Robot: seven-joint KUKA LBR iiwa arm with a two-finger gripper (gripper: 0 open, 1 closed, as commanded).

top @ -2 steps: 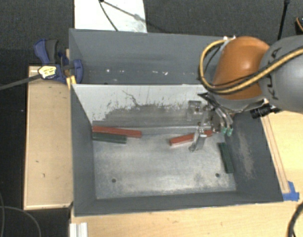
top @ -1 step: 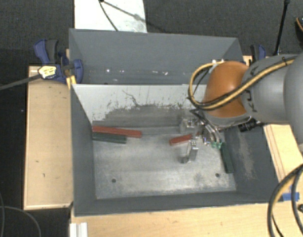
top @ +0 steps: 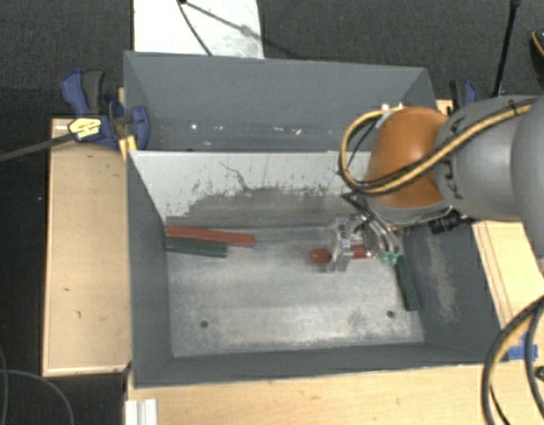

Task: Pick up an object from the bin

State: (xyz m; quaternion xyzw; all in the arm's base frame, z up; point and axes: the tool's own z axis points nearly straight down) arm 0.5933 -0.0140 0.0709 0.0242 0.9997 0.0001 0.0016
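Jaws are low over the bin (top: 254,326) floor out toward 3 o'clock, open or closed I can't tell, with the small red block (top: 321,256) just beside them at 9 o'clock, long axis running 9-to-3.

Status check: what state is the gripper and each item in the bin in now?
gripper: low in the bin, at the small red block.
small red block: lying by the gripper's tip.
red bar: lying flat, left rear.
left green bar: flat, alongside the red bar.
right green bar: flat, right of the gripper.
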